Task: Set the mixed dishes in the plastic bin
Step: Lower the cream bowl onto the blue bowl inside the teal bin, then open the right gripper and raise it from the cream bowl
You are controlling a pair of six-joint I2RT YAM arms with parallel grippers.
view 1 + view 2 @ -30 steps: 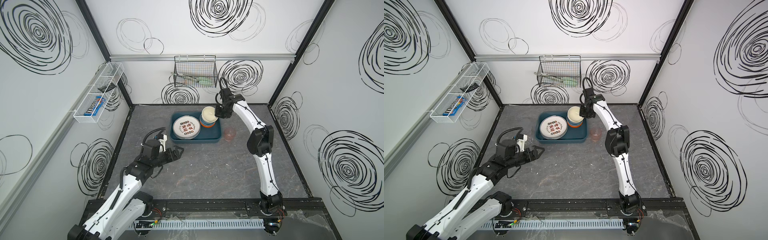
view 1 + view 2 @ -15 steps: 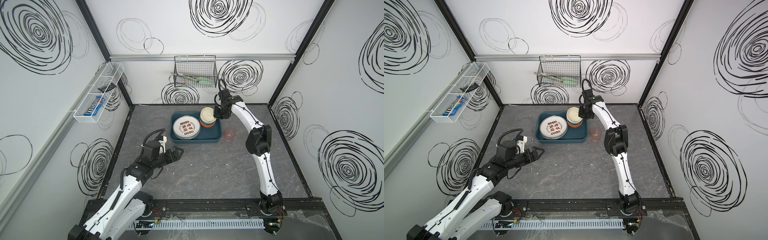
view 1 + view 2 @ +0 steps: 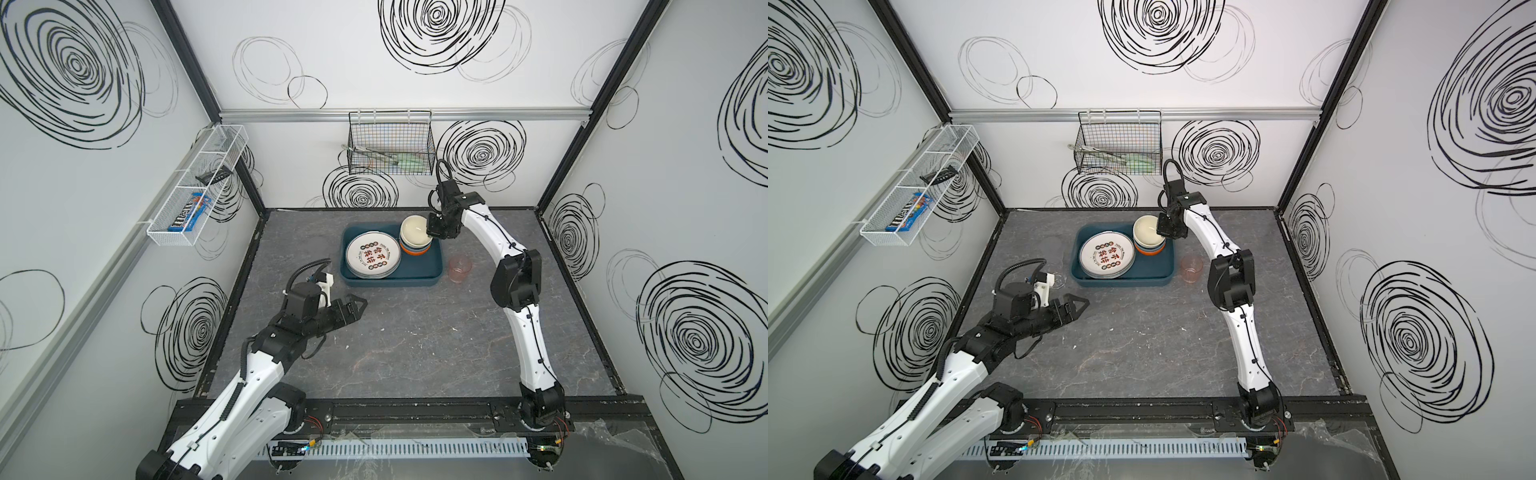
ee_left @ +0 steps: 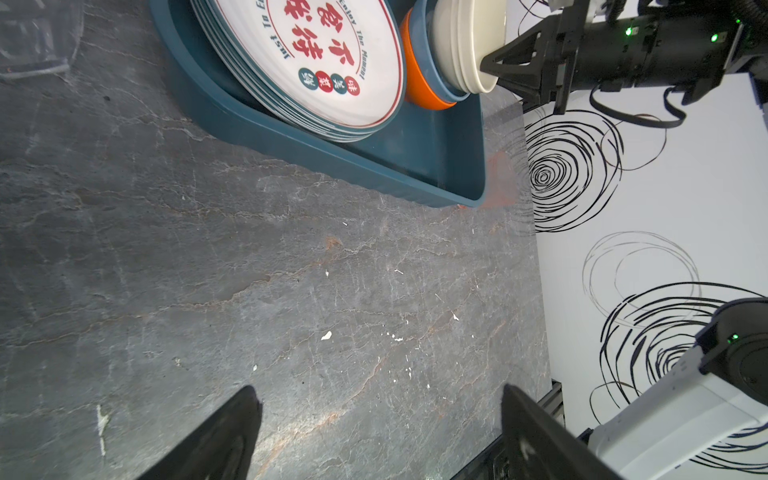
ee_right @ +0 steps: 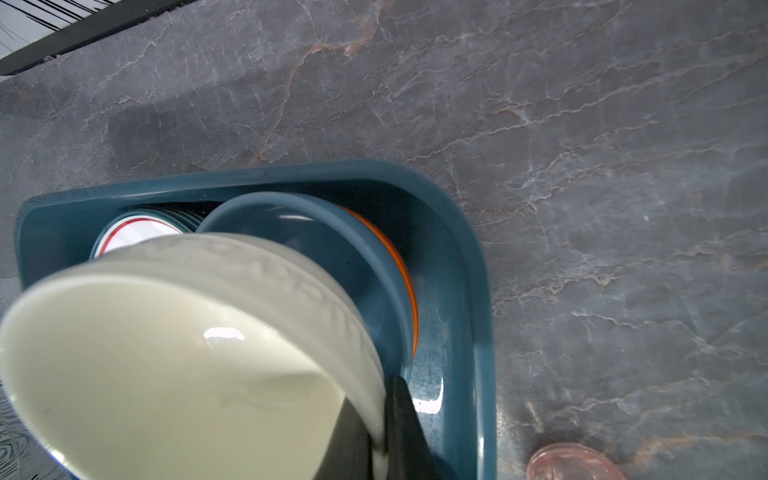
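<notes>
Left arm pose: low at the lower left in both top views, forearm stretched toward centre. The left gripper [image 3: 358, 308] [image 3: 1077, 309] has its fingers [image 4: 232, 432] wide apart and holds nothing.
Room ahead of it: you have bare grey table [image 3: 415, 345] between the fingertips and the bin.
Clear glass [image 4: 37, 41]: in the upper left corner of the left wrist view, on the table just outside the bin's end. It is faint from above.
Plastic bin [image 3: 390, 282] [image 3: 1125, 282] [image 4: 332, 166] [image 5: 473, 249]: centre-back of the table, near the rear wall.
Plates [image 3: 373, 254]: stacked in the bin's left half, with red characters on top.
Bin floor: the near right part is bare.
Bowls: the orange bowl [image 4: 419, 87] sits under the blue bowl [image 5: 332, 249], in the bin's far right corner.
Right gripper [image 3: 432, 230] [image 3: 1163, 226]: clamped on the rim of the cream bowl [image 3: 413, 230] [image 3: 1147, 230] [image 4: 465, 45] [image 5: 187, 353], which is tilted over the blue bowl. You cannot tell whether they touch.
Right wrist view only: one finger [image 5: 399, 415] is outside the rim and the other is inside.
Pink tumbler [image 3: 460, 268] [image 3: 1192, 268] [image 5: 573, 461]: upright on the table just right of the bin, apart from it.
Right arm pose: it rises from the front rail at the lower right, the elbow is bent right of the tumbler, and the wrist reaches left over the bin's corner.
</notes>
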